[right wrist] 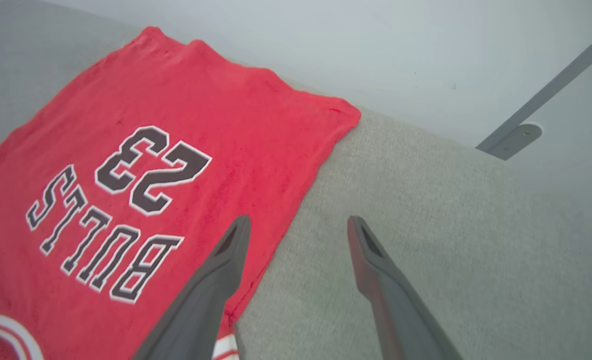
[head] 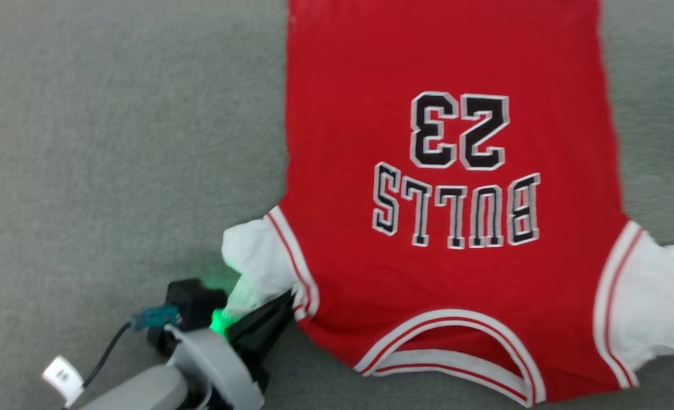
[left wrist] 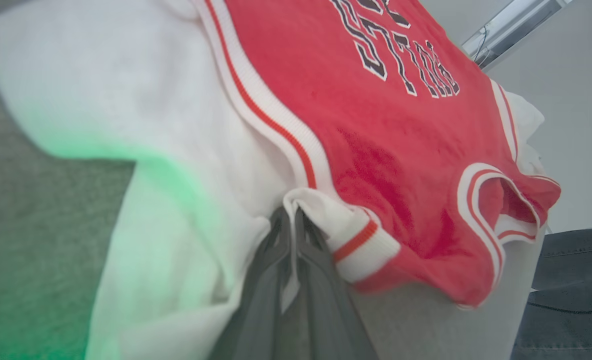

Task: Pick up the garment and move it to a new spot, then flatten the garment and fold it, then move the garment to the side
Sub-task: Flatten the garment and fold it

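**Operator:** Where is the garment?

**Technician:** The garment (head: pixel 450 171) lies flat, front up, on the grey surface (head: pixel 114 142). In the head view the collar (head: pixel 456 347) is at the near edge. The lettering and the number read upside down.

**Operator:** What is the left gripper's state?

**Technician:** The left gripper (left wrist: pixel 288 217) is pressed together on the garment. In the left wrist view a fold of the white-and-red trim (left wrist: pixel 356 240) at the armhole is caught at the fingertips, and a strip of white cloth runs down between the two fingers. The white sleeve (head: pixel 251 256) on the robot's left is bunched just beside them. A green light (head: pixel 218 322) on the gripper tints the sleeve.

**Operator:** And the right gripper?

**Technician:** The right gripper (right wrist: pixel 298 222) is spread wide and holds nothing. In the right wrist view it is at the garment's side edge. One finger (right wrist: pixel 225 260) is over the red cloth and the other is over the bare surface. I cannot tell whether either finger touches.
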Available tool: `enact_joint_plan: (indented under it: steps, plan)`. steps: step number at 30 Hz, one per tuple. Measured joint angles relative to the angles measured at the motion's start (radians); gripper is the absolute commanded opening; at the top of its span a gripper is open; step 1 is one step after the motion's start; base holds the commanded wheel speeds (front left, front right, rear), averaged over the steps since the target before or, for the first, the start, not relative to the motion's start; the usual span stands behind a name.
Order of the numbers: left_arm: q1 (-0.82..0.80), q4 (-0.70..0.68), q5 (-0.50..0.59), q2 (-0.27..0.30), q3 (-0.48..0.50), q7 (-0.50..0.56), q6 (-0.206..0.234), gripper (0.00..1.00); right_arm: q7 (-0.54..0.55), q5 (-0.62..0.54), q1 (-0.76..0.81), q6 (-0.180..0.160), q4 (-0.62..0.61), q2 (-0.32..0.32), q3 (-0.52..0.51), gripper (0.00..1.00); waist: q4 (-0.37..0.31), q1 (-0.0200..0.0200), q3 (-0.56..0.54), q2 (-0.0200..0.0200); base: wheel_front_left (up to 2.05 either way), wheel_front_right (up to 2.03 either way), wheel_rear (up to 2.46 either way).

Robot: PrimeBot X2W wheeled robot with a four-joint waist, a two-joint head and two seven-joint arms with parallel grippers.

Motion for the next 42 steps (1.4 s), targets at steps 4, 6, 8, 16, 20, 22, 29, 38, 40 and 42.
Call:
enact_joint_plan:
  steps: [4, 6, 8, 16, 20, 22, 29, 38, 40, 42]
  plan:
    - [-0.056, 0.001, 0.024, -0.038, -0.004, 0.002, -0.013, 0.0, 0.124, -0.114, -0.223, 0.0, 0.181, 0.112, 0.019, 1.0, 0.039, 0.0, 0.048, 0.0, 0.0, 0.0, 0.0]
    - [-0.078, 0.003, 0.032, -0.059, -0.007, 0.002, -0.021, 0.0, 0.179, -0.167, -0.312, 0.0, 0.269, 0.152, 0.041, 1.0, 0.063, 0.0, 0.071, 0.0, 0.0, 0.0, 0.0]
    - [-0.094, 0.006, 0.039, -0.078, -0.012, 0.001, -0.028, 0.0, 0.212, -0.19, -0.388, 0.0, 0.359, 0.202, 0.045, 1.0, 0.087, 0.0, 0.094, 0.0, 0.0, 0.0, 0.0]
    - [-0.138, 0.004, 0.057, -0.134, -0.013, -0.015, -0.053, 0.0, 0.319, -0.299, -0.558, 0.0, 0.689, 0.286, 0.037, 1.0, 0.174, -0.0001, 0.179, 0.0, 0.0, 0.0, 0.0]
    - [-0.151, -0.005, 0.062, -0.149, -0.013, -0.02, -0.058, 0.0, 0.374, -0.302, -0.585, 0.0, 0.77, 0.311, 0.029, 1.0, 0.204, 0.0, 0.21, 0.0, 0.0, 0.0, 0.0]
    - [-0.154, -0.011, 0.063, -0.151, -0.012, -0.02, -0.06, 0.0, 0.397, -0.295, -0.614, 0.0, 0.791, 0.315, 0.021, 1.0, 0.214, -0.0001, 0.225, 0.0, 0.0, 0.0, 0.0]
    - [-0.163, -0.011, 0.064, -0.152, -0.012, -0.025, -0.063, 0.0, 0.407, -0.306, -0.655, 0.0, 0.83, 0.333, 0.014, 0.0, 0.219, 0.0, 0.252, -0.0001, 0.0, 0.0, 0.0]
    - [-0.128, 0.012, 0.061, -0.164, 0.036, -0.024, -0.063, 0.0, 0.345, -0.265, -0.573, 0.0, 0.805, 0.33, 0.036, 0.0, 0.201, 0.0, 0.189, 0.0, 0.0, 0.0, 0.0]
    - [-0.108, 0.019, 0.064, -0.167, 0.058, -0.017, -0.063, 0.0, 0.347, -0.232, -0.523, 0.0, 0.756, 0.304, 0.06, 0.0, 0.196, -0.0001, 0.161, 0.0, 0.0, 0.0, 0.0]
    - [-0.083, 0.025, 0.068, -0.168, 0.084, -0.011, -0.061, 0.0, 0.35, -0.192, -0.461, 0.0, 0.688, 0.27, 0.088, 0.0, 0.19, 0.0, 0.131, 0.0, 0.0, 0.0, 0.0]
